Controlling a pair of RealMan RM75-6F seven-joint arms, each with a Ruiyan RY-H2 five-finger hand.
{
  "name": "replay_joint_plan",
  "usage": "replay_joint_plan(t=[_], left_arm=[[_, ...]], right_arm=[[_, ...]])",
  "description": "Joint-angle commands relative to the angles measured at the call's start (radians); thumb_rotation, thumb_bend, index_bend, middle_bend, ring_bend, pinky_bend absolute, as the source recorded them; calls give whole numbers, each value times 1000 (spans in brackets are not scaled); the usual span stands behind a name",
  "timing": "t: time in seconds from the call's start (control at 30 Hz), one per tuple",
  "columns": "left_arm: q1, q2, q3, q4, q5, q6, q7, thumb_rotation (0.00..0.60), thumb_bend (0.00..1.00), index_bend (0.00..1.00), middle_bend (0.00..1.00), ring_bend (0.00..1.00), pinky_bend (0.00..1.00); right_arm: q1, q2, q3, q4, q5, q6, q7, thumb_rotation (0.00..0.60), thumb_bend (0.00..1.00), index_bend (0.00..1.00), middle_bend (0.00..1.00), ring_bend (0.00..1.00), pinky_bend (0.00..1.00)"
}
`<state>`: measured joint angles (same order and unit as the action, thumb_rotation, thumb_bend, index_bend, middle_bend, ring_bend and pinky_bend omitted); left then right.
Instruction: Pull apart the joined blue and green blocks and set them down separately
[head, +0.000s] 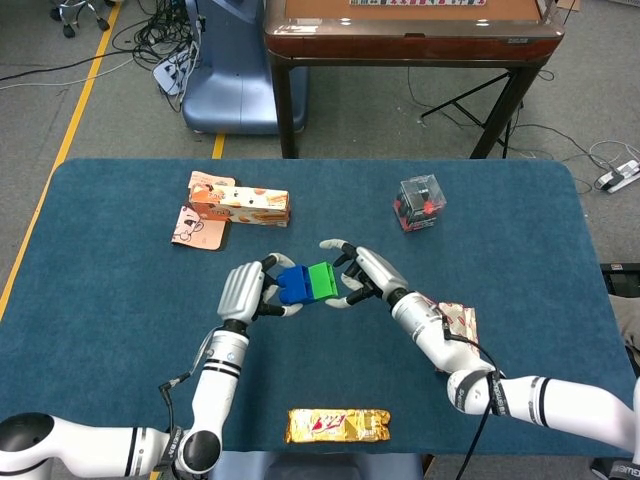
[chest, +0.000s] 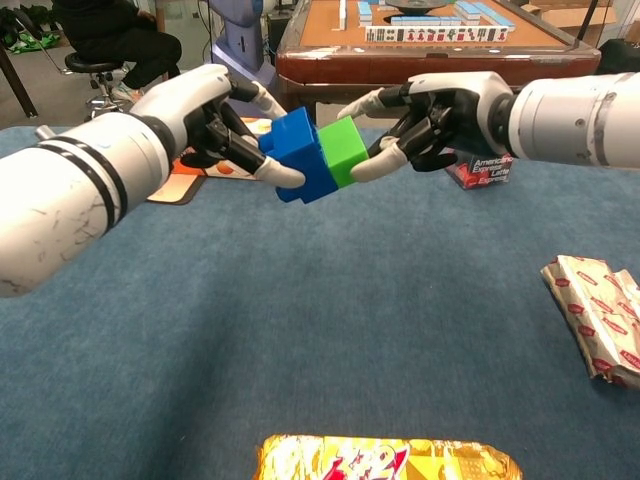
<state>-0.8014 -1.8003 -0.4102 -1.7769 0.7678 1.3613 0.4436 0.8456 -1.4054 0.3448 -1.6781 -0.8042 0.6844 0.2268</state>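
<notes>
The blue block (head: 292, 284) and the green block (head: 322, 279) are still joined and held above the blue table (head: 120, 300). My left hand (head: 245, 288) grips the blue block (chest: 300, 155) from the left. My right hand (head: 365, 275) has its fingers around the green block (chest: 342, 150) from the right. In the chest view the right hand (chest: 440, 110) has a finger over the block's top and its thumb against the lower right face. The left hand (chest: 205, 110) pinches the blue block between thumb and fingers.
An orange snack box (head: 238, 203) lies at the back left and a clear box with a red item (head: 420, 203) at the back right. A gold wrapper (head: 337, 425) lies near the front edge, a crinkled packet (chest: 600, 315) on the right. A brown table (head: 410, 30) stands beyond.
</notes>
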Motion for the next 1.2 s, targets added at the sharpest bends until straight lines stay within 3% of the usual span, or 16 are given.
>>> replay_joint_plan(t=[0.03, 0.37, 0.67, 0.83, 1.2], left_arm=[[3, 1, 3, -2, 3, -2, -1, 600, 0, 696, 1000, 963, 1000], [14, 3, 12, -6, 14, -12, -4, 600, 0, 697, 1000, 963, 1000], [23, 5, 15, -1, 17, -19, -7, 600, 0, 698, 1000, 963, 1000], [29, 6, 18, 8, 17, -24, -12, 600, 0, 698, 1000, 963, 1000], [55, 10, 47, 48, 27, -28, -16, 600, 0, 699, 1000, 963, 1000]], right_arm=[[4, -6, -2, 6, 7, 0, 1, 600, 0, 304, 1000, 1000, 1000], [12, -32, -2, 24, 33, 1, 14, 600, 6, 492, 1000, 1000, 1000], [9, -39, 1, 32, 33, -10, 36, 600, 200, 660, 1000, 1000, 1000], [1, -31, 1, 29, 24, -17, 49, 600, 254, 689, 1000, 1000, 1000], [-50, 15, -11, -4, -41, 0, 76, 600, 261, 692, 1000, 1000, 1000]])
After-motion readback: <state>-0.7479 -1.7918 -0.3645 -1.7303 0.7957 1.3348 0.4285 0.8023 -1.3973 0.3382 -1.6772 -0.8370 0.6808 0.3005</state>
